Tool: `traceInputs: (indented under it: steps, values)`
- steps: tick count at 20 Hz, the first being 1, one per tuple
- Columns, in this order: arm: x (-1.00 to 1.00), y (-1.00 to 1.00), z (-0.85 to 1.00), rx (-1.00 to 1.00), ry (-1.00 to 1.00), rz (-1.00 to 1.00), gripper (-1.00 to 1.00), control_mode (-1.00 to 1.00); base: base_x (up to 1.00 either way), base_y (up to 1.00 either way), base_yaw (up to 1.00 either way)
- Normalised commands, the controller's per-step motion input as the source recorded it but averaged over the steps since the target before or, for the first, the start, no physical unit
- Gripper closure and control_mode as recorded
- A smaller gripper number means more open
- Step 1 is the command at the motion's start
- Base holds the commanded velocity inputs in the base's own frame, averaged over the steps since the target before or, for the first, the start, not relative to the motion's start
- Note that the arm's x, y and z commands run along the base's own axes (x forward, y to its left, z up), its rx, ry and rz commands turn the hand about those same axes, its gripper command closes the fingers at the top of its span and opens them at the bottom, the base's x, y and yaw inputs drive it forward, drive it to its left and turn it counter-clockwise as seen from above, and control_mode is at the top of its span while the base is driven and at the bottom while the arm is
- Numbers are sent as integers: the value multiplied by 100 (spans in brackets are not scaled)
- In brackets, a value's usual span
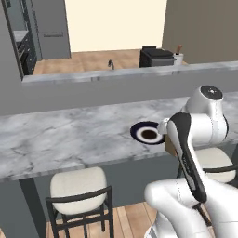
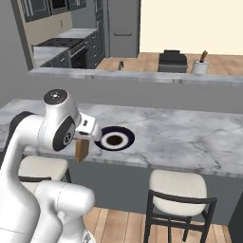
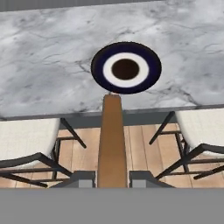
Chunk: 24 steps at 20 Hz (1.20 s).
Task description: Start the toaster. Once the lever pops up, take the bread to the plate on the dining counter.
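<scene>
My gripper is shut on the bread, a thin golden-brown slice that sticks out edge-on from between the fingers. In the right base view the bread hangs below the gripper, just off the near edge of the dining counter. The plate, navy-rimmed with a white ring and a dark centre, lies bare on the marble close to that edge, slightly beyond the bread's tip. It is also the plate seen beside the arm. The lever is out of view.
Two cushioned stools stand under the counter edge either side of the bread. A raised grey ledge backs the counter. Behind it sit a dark boxy appliance, too far to identify, and a white utensil pot.
</scene>
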Motion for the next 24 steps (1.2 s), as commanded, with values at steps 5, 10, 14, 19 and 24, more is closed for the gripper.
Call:
traceInputs:
  steps: [5, 10, 14, 19, 24]
  values:
    - [62, 0, -6, 3, -1, 3, 100, -100, 0, 0, 0]
    - [51, -2, -9, 0, -3, 1, 100, -100, 0, 0, 0]
    - [48, -8, -18, 0, -5, 0, 100, -100, 0, 0, 0]
    - [55, -10, -24, 0, -5, 0, 100, -100, 0, 0, 0]
    - [62, -3, -32, 0, -9, 0, 100, -100, 0, 0, 0]
